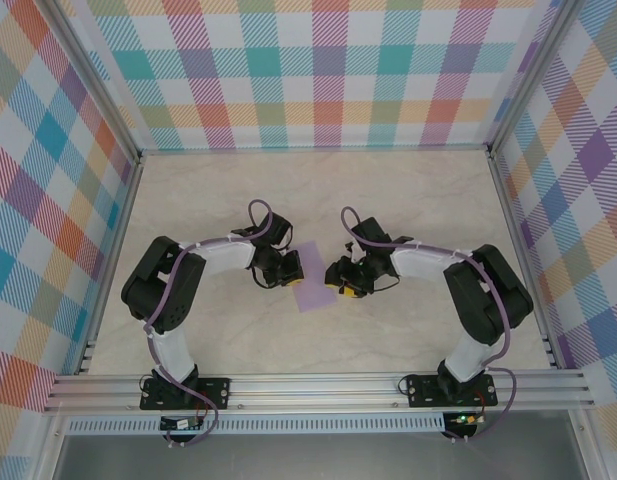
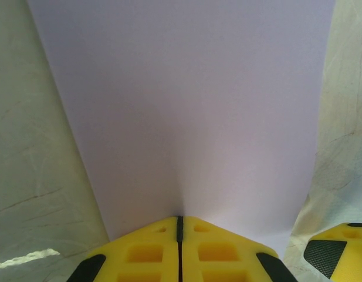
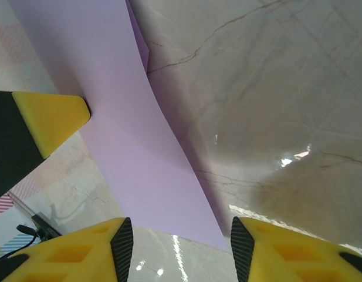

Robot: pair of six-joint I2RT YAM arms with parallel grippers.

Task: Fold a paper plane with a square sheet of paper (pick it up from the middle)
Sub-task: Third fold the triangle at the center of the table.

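Top view, sheet: the square sheet of paper (image 1: 313, 278), plain pale lavender, at the middle of the table (image 1: 418, 200).
Top view, pincers: left gripper (image 1: 291, 268) at the sheet's 9 o'clock edge, right gripper (image 1: 340, 282) at its 3 o'clock edge.
Left wrist, grip: left gripper (image 2: 180, 220) clenched on the sheet's edge at 6 o'clock; the paper (image 2: 186, 117) is smooth and runs up to 12 o'clock.
Right wrist, grip: right gripper (image 3: 182, 235) has its jaws spread, with the sheet's edge between them; the paper (image 3: 128, 147) curves away toward 11 o'clock.

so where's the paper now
Mid-table in the top view, the square sheet of paper is pinched by the left end effector, the right end effector opposite.
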